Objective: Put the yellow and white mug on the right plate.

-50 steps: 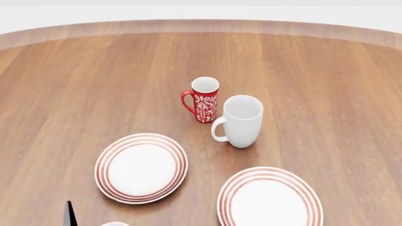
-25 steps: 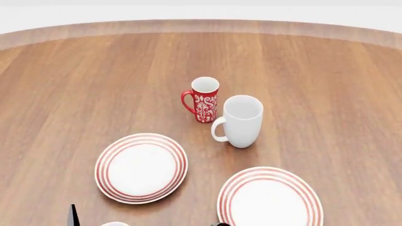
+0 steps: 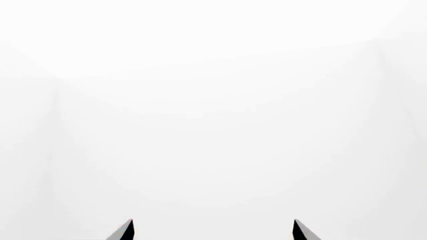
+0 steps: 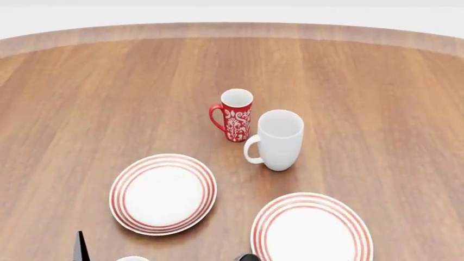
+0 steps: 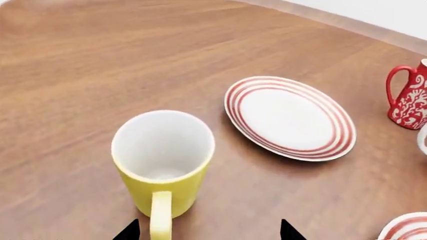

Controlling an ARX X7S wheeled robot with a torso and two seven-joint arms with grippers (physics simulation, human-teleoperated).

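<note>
The yellow and white mug stands upright on the wooden table, close in front of my right gripper. Its handle points at the gripper and lies just inside one fingertip. The jaws are wide open and hold nothing. In the head view only a sliver of the mug's rim shows at the bottom edge. The right plate, white with red rings, lies at the near right, and its edge shows in the right wrist view. My left gripper is open and empty, facing blank white.
The left plate lies near left and also shows in the right wrist view. A red floral mug and a plain white mug stand side by side behind the plates. The table's far edge curves across the back.
A dark part of my right gripper has come into the head view at the bottom edge. The left fingertip there shifted slightly. Mugs and plates have not moved.
</note>
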